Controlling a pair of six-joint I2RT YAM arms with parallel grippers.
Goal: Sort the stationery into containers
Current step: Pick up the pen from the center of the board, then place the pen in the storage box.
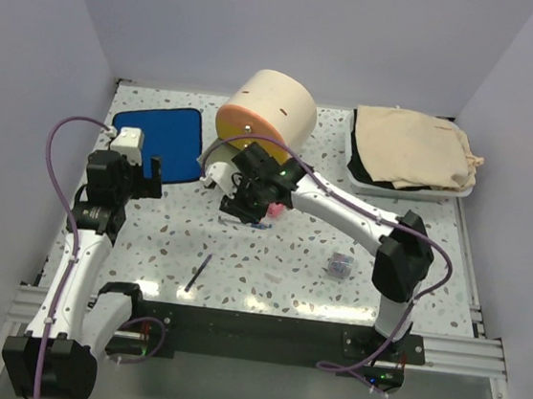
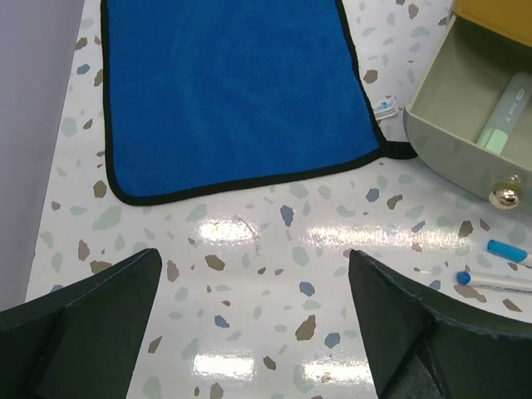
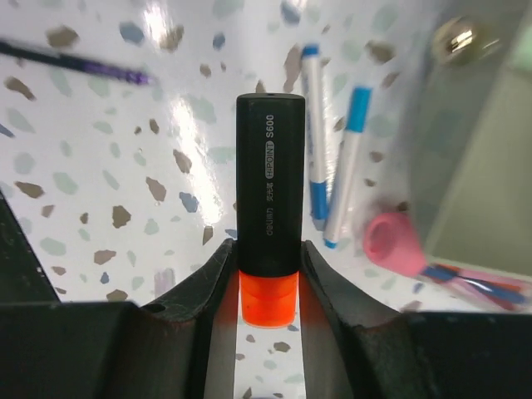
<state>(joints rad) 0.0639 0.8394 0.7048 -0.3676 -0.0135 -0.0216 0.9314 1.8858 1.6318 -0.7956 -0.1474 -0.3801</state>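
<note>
My right gripper (image 3: 268, 249) is shut on a black highlighter with an orange end (image 3: 268, 183) and holds it above the table, in front of the beige cabinet (image 1: 270, 104). Below it lie two blue-tipped pens (image 3: 314, 133) and a pink tube (image 3: 391, 243). The grey drawer (image 2: 432, 141) stands open with a pale green highlighter (image 2: 504, 112) inside. My left gripper (image 2: 253, 258) is open and empty over bare table near the blue cloth (image 2: 233, 91). A thin black pen (image 1: 198, 274) and a small purple-grey box (image 1: 338, 264) lie nearer the front.
A yellow drawer (image 2: 499, 17) sits above the grey one, whose brass knob (image 2: 504, 196) faces the pens. The cabinet's orange end (image 1: 246, 125) faces the arms. A white tray (image 1: 407, 189) with a beige bag is at the back right.
</note>
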